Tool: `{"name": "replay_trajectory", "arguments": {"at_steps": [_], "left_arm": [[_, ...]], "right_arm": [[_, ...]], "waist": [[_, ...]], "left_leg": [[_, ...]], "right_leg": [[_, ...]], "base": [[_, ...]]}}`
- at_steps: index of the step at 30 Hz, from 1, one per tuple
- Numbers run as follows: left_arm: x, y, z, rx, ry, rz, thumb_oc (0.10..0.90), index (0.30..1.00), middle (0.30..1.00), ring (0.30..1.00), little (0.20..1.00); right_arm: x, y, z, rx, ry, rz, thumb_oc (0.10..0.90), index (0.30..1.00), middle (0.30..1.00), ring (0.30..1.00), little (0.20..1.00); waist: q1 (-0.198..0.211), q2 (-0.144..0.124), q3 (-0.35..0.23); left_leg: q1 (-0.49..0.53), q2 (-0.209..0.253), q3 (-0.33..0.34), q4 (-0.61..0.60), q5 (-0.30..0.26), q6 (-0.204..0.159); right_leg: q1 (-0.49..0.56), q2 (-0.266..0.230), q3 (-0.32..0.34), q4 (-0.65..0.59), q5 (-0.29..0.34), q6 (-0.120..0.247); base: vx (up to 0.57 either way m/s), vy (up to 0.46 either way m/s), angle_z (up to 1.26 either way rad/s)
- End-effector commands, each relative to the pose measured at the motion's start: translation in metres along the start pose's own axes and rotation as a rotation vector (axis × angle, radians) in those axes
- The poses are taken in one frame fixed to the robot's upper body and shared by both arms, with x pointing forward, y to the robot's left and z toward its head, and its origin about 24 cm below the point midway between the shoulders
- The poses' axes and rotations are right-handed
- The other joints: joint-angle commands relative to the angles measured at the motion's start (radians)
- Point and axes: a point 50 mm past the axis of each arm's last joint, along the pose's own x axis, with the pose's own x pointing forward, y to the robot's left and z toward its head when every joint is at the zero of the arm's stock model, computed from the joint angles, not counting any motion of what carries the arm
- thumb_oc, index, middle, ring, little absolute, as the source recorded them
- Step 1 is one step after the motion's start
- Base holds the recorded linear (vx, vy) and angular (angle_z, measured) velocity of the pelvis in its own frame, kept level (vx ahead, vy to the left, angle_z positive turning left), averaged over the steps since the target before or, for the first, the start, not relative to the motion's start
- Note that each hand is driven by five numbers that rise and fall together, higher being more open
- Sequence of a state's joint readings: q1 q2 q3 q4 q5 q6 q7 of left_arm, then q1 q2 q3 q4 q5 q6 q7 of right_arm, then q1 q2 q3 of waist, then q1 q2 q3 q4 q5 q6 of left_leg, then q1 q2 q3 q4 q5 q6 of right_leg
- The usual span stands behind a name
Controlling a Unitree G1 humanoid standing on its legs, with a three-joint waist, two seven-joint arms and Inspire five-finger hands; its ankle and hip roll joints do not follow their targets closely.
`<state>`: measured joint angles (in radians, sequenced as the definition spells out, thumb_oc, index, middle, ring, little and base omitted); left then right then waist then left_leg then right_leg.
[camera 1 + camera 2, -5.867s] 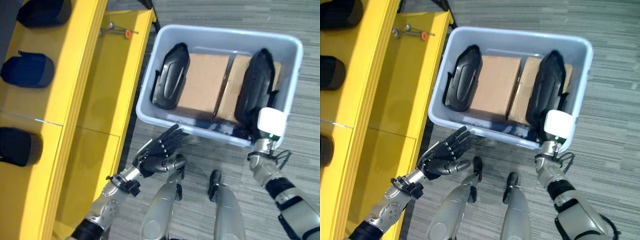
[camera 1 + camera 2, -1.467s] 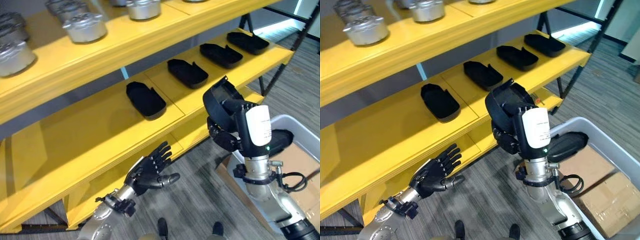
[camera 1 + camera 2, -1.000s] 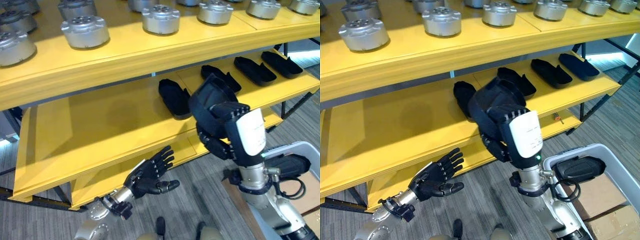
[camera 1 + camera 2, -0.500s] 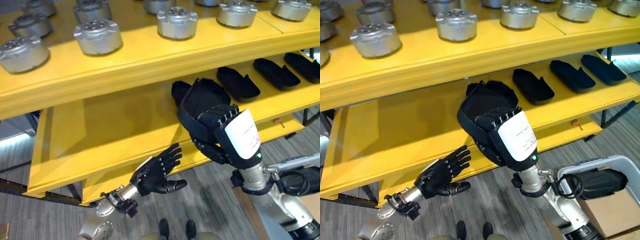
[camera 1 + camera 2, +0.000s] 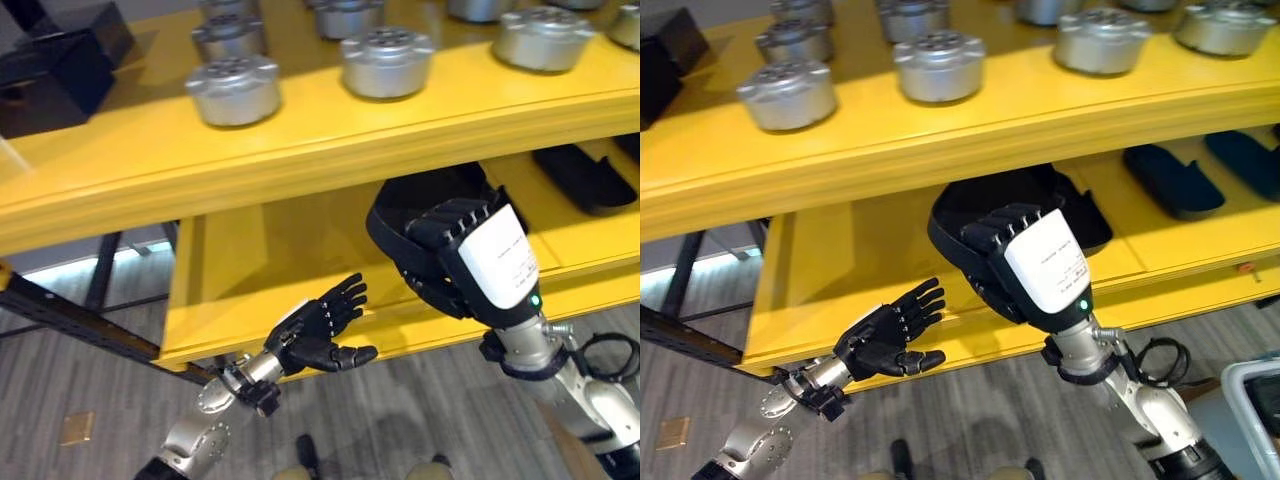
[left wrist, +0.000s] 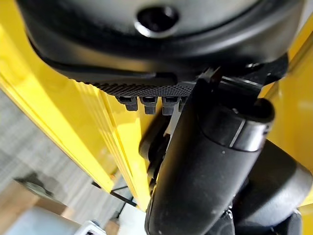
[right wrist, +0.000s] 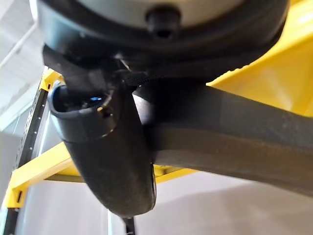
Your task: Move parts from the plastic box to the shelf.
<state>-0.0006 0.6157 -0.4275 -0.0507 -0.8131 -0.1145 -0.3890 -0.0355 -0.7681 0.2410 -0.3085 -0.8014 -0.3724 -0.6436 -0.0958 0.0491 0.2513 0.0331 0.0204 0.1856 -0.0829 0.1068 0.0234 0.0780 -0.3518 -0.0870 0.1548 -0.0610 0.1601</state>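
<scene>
Part held up at the yellow shelf, in our right hand.

We grip the black part (image 5: 985, 215) in our right hand (image 5: 1025, 265), fingers (image 5: 992, 232) curled over its rim, raised in front of the middle shelf (image 5: 840, 265) just under the upper board's edge. Our left hand (image 5: 885, 340) hangs lower at the shelf's front edge, fingers spread and holding nothing. More black parts (image 5: 1170, 180) lie further right on that shelf. Silver metal housings (image 5: 940, 65) stand in rows on the upper board (image 5: 940, 140).

Silver-grey arms, dark robot hand (image 5: 318, 327), white hand-back cover
</scene>
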Motion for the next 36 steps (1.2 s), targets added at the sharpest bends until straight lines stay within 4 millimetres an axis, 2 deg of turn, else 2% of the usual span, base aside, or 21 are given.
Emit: {"name": "replay_trajectory", "arguments": {"at_steps": [1,4,7,10,12,14,16,17,18,20,28,32,35,36], "left_arm": [[0.001,-0.01,0.049,0.097,-0.285,-0.051,0.9,1.0,1.0,1.0,1.0],[-0.006,-0.002,0.051,0.127,-0.29,0.037,0.9,1.0,1.0,1.0,1.0],[-0.018,0.009,0.05,0.087,-0.316,0.16,0.9,1.0,1.0,1.0,1.0],[-0.027,0.018,0.046,0.071,-0.342,0.261,0.9,1.0,1.0,1.0,1.0],[-0.028,0.018,0.045,0.06,-0.345,0.262,0.9,1.0,1.0,1.0,1.0],[-0.03,0.016,0.044,0.095,-0.343,0.224,0.9,1.0,1.0,1.0,1.0],[-0.027,0.013,0.048,0.118,-0.346,0.178,0.9,1.0,1.0,1.0,1.0],[-0.025,0.013,0.05,0.123,-0.351,0.175,0.9,1.0,1.0,1.0,1.0],[-0.021,0.015,0.053,0.118,-0.359,0.18,0.9,1.0,1.0,1.0,1.0],[-0.02,0.018,0.052,0.108,-0.359,0.198,0.9,1.0,1.0,1.0,1.0],[-0.026,0.015,0.043,0.05,-0.349,0.195,0.9,1.0,1.0,1.0,1.0],[-0.029,0.013,0.041,0.049,-0.353,0.193,0.9,1.0,1.0,1.0,1.0],[-0.029,0.013,0.041,0.049,-0.353,0.194,0.9,1.0,1.0,1.0,1.0],[-0.031,0.013,0.041,0.048,-0.359,0.203,0.9,1.0,1.0,1.0,1.0]], "right_arm": [[0.034,-0.029,0.01,-0.024,-0.146,-0.231,0.4,0.3,0.3,0.3,0.3],[0.032,-0.027,0.009,-0.034,-0.121,-0.214,0.4,0.3,0.3,0.3,0.3],[0.032,-0.025,0.004,-0.058,-0.085,-0.192,0.4,0.3,0.3,0.3,0.3],[0.033,-0.018,0.001,-0.064,-0.059,-0.179,0.4,0.3,0.3,0.3,0.3],[0.034,-0.016,0.0,-0.067,-0.061,-0.175,0.4,0.3,0.3,0.3,0.3],[0.037,-0.013,-0.007,-0.083,-0.054,-0.166,0.4,0.3,0.3,0.3,0.3],[0.038,-0.011,-0.01,-0.118,-0.07,-0.13,0.4,0.3,0.3,0.3,0.3],[0.039,-0.009,-0.008,-0.125,-0.083,-0.11,0.4,0.3,0.3,0.3,0.3],[0.046,-0.004,-0.009,-0.126,-0.108,-0.055,0.4,0.3,0.3,0.3,0.3],[0.047,0.001,-0.014,-0.124,-0.138,0.027,0.4,0.3,0.3,0.3,0.3],[0.044,0.012,-0.027,-0.128,-0.185,0.31,0.4,0.3,0.3,0.3,0.3],[0.037,0.019,-0.032,-0.144,-0.198,0.435,0.4,0.3,0.3,0.3,0.3],[0.037,0.019,-0.033,-0.144,-0.198,0.435,0.4,0.3,0.3,0.3,0.3],[0.031,0.022,-0.036,-0.146,-0.192,0.465,0.4,0.3,0.3,0.3,0.3]], "waist": [[0.032,-0.009,-0.11],[0.053,-0.013,-0.115],[0.092,-0.029,-0.11],[0.139,-0.048,-0.102],[0.146,-0.055,-0.096],[0.15,-0.057,-0.09],[0.139,-0.061,-0.088],[0.134,-0.066,-0.085],[0.131,-0.068,-0.081],[0.134,-0.075,-0.09],[0.167,-0.104,-0.111],[0.176,-0.11,-0.106],[0.176,-0.11,-0.106],[0.176,-0.111,-0.104]], "left_leg": [[0.029,0.071,0.028,0.068,-0.127,-0.033],[0.026,0.052,0.024,0.07,-0.139,-0.011],[0.021,0.028,0.015,0.08,-0.157,0.017],[0.019,0.013,0.024,0.084,-0.172,0.045],[0.024,0.009,0.024,0.085,-0.176,0.048],[0.021,0.014,-0.005,0.079,-0.17,0.042],[0.014,0.018,-0.054,0.076,-0.167,0.026],[0.022,0.017,-0.063,0.068,-0.167,0.02],[0.036,0.037,-0.075,0.06,-0.167,0.006],[0.044,0.058,-0.08,0.05,-0.158,-0.013],[0.047,0.105,-0.084,0.041,-0.13,-0.073],[0.046,0.131,-0.085,0.042,-0.113,-0.091],[0.046,0.131,-0.085,0.042,-0.113,-0.091],[0.045,0.141,-0.088,0.04,-0.103,-0.098]], "right_leg": [[-0.02,0.123,-0.028,-0.042,0.008,-0.016],[-0.025,0.114,-0.055,-0.01,-0.004,-0.019],[-0.03,0.101,-0.098,0.065,-0.013,-0.03],[-0.071,0.065,-0.155,0.2,0.043,-0.03],[-0.082,0.061,-0.152,0.226,0.041,-0.029],[-0.1,0.107,-0.112,0.19,0.036,-0.031],[-0.094,0.154,-0.048,0.061,0.02,-0.027],[-0.115,0.154,-0.029,0.041,0.064,-0.015],[-0.14,0.16,-0.004,0.021,0.073,-0.001],[-0.111,0.177,-0.012,-0.022,0.044,-0.006],[-0.009,0.204,-0.08,-0.155,0.046,-0.045],[0.016,0.224,-0.103,-0.174,0.04,-0.066],[0.016,0.224,-0.103,-0.175,0.04,-0.066],[0.02,0.233,-0.107,-0.176,0.036,-0.073]], "base": [[0.07,0.197,0.09],[0.04,0.147,0.19],[0.04,0.14,0.42],[0.0,0.044,0.17],[0.0,-0.032,0.06],[-0.02,-0.163,0.08],[-0.02,-0.244,0.25],[0.0,-0.284,0.89],[0.02,-0.227,0.95],[0.05,-0.251,0.55],[0.04,-0.176,0.1],[0.01,-0.106,0.03],[0.0,-0.031,-0.04],[0.0,-0.054,-0.02]]}}
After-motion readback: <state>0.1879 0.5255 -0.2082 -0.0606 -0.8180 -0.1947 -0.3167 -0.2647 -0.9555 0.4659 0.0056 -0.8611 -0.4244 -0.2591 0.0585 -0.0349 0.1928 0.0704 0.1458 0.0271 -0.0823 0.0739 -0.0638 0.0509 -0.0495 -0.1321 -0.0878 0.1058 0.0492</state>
